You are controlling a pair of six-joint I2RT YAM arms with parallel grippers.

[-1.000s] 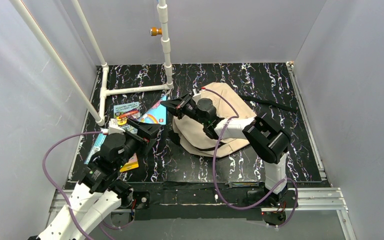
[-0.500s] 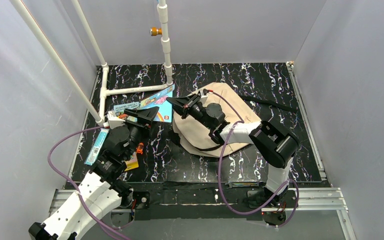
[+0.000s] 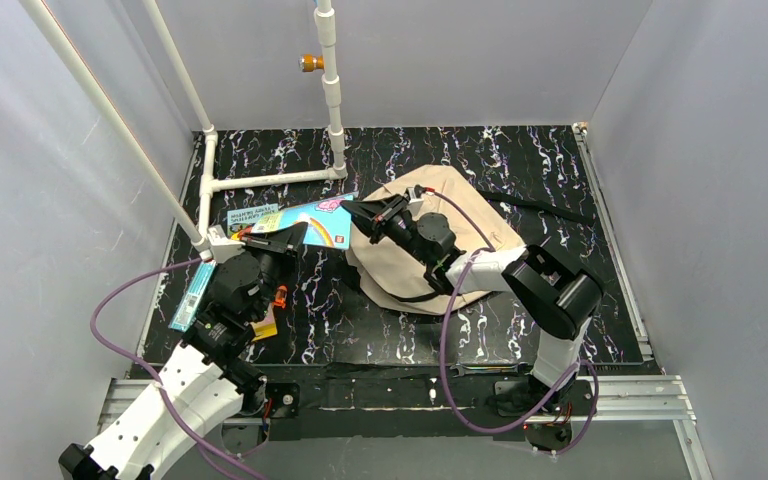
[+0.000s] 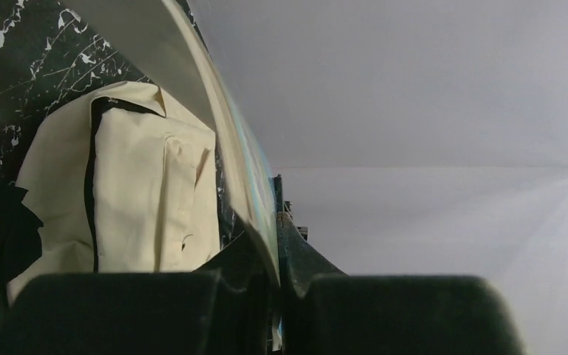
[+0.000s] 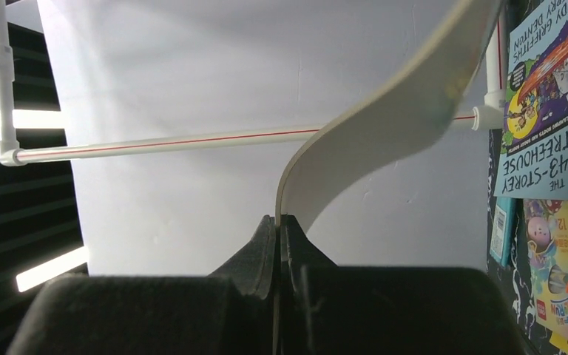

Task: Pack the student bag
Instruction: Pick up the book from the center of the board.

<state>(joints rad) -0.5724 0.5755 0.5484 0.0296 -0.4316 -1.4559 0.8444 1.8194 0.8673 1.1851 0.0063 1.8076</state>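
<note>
Left hand (image 3: pixel 293 236) now clamps book (image 3: pixel 322 216) | right hand (image 3: pixel 354 209) seemingly pinches same book

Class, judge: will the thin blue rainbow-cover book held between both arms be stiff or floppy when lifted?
Probably floppy: the thin blue rainbow-cover book curves sharply beyond the jaws. Likely light: two edge pinches hold it up.

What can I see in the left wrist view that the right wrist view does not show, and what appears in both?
Only the left wrist view shows the beige bag. Only the right wrist view shows the Treehouse book, a yellow book beside it and a white pipe. Both show the same thin book, bent and pinched edge-on: in one view by the left gripper, in the other by the right gripper.
</note>
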